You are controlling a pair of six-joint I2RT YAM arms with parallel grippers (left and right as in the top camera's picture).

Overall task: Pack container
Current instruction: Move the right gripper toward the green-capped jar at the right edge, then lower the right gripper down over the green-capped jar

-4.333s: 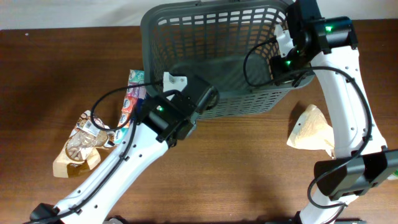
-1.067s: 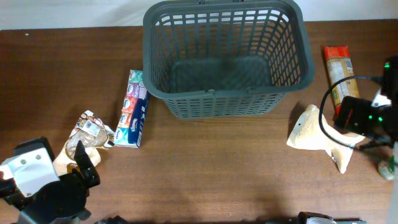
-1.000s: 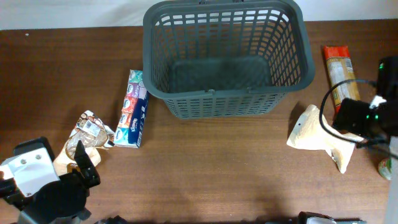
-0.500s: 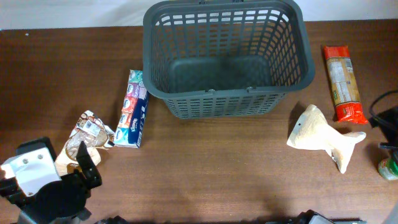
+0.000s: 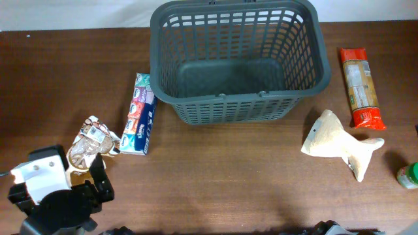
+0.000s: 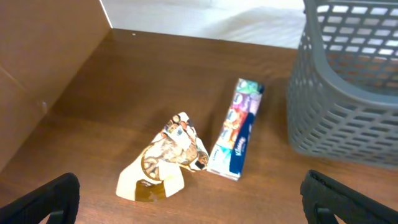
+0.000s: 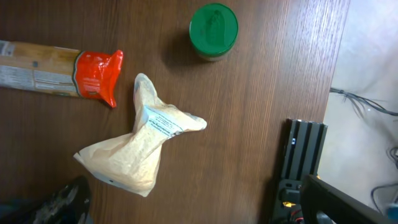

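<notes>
The container, a large dark grey basket [image 5: 235,108] with slotted walls, stands empty at the back of the table; its corner [image 6: 348,93] fills the right of the left wrist view. My left gripper [image 6: 193,208] is open, its fingers wide apart above bare wood in front of a brown-and-white packet [image 6: 165,158] and a tissue pack [image 6: 239,127]. My right gripper [image 7: 199,208] is open too, over the table's right end just short of a beige bag [image 7: 140,149]. Overhead, only the left arm [image 5: 55,202] shows, at the front left corner.
A red-ended pasta packet [image 5: 359,87] lies right of the basket, with a green-lidded jar [image 5: 408,176] by the right edge. Overhead, the tissue pack [image 5: 140,123] and brown packet [image 5: 88,147] lie left of the basket and the beige bag [image 5: 336,143] front right. A black frame [image 7: 298,168] stands at the table's edge.
Both arms have come away from the basket. The right arm has slid off the right side of the overhead view. The left arm has moved well to the left.
</notes>
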